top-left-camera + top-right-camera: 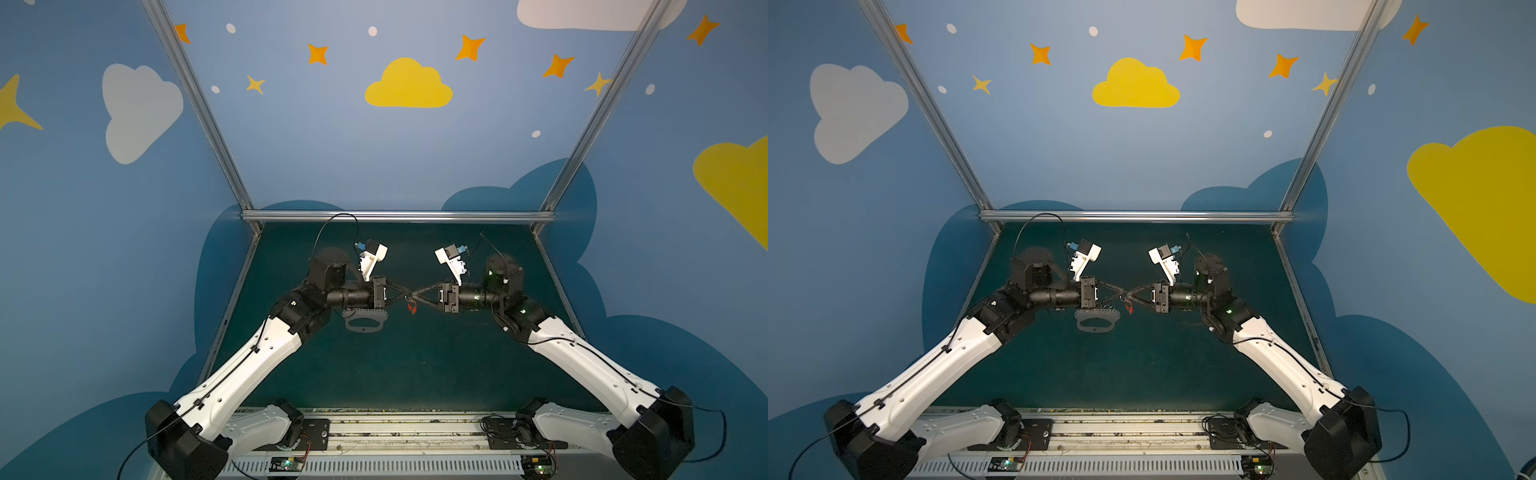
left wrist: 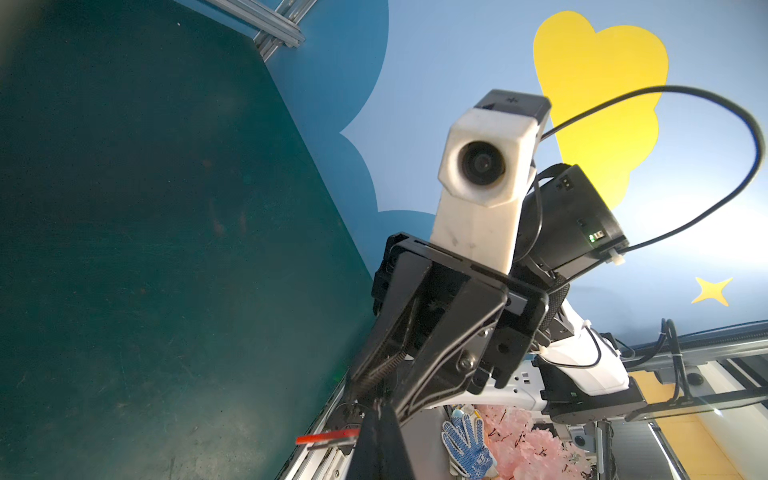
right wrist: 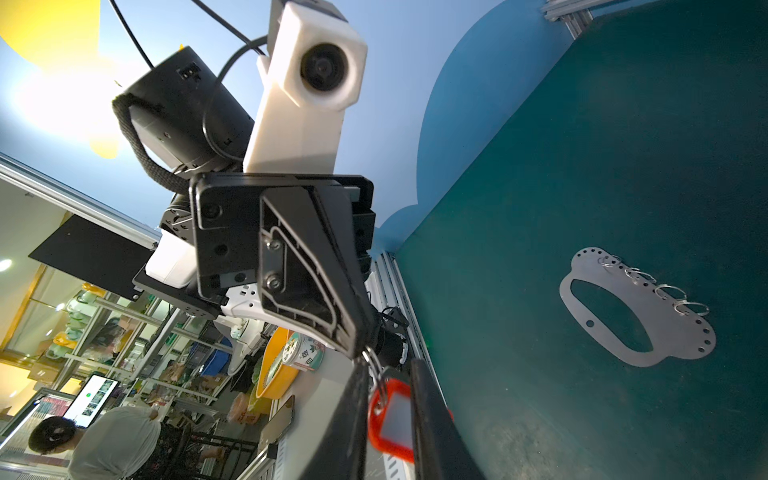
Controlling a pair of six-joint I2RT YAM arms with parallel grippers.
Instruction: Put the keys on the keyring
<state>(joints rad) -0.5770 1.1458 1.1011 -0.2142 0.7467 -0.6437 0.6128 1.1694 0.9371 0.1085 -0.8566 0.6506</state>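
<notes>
Dark green tabletop [image 1: 374, 365], left fingers [image 3: 324, 299] pinched shut on the keys [image 3: 392, 419], right fingers [image 3: 428, 415] narrowly parted beside them

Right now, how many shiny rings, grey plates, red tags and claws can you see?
Grey plate: 1
Shiny rings on it: 4
Red tag: 1
Left claw and right claw: 2
Total: 8

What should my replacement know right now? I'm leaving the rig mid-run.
Left gripper: shut, pinching the silver loop on the keys, in mid-air.
Right gripper: fingers either side of the red tag; grip unclear.
Keyrings: four on the grey plate, which lies flat on the table.
Done: keys off the table.
To do: thread them onto a keyring.
</notes>
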